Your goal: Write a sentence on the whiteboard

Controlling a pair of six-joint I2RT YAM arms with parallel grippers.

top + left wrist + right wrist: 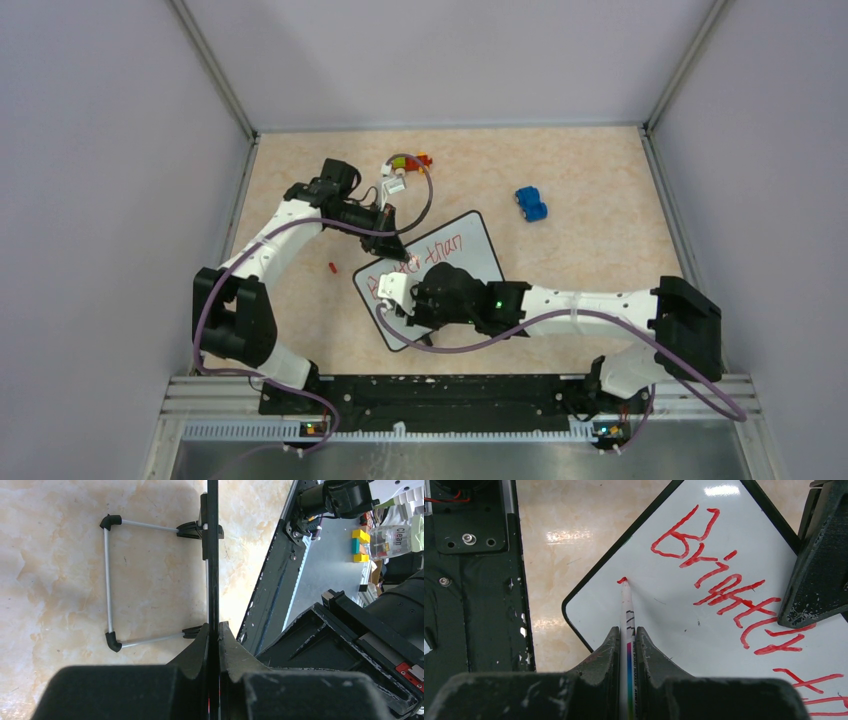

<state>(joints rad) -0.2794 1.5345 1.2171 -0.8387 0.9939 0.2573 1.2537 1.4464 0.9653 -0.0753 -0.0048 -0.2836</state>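
The whiteboard (480, 264) lies tilted on the table between the arms. The sentence (443, 247) in red script reads "Brighter than", partly hidden under the arms in the top view. In the right wrist view the sentence (724, 590) runs diagonally across the whiteboard (674, 630). My right gripper (626, 630) is shut on a thin white marker (627, 605), whose red tip touches the board near its lower left corner. My left gripper (213, 630) is shut on the whiteboard (212, 555), seen edge-on as a dark strip.
A blue toy car (531, 204) sits to the board's right, small coloured toys (410, 160) lie at the back, and a red cap (332, 267) lies left of the board. The board's wire stand (107, 580) rests on the table. Walls enclose three sides.
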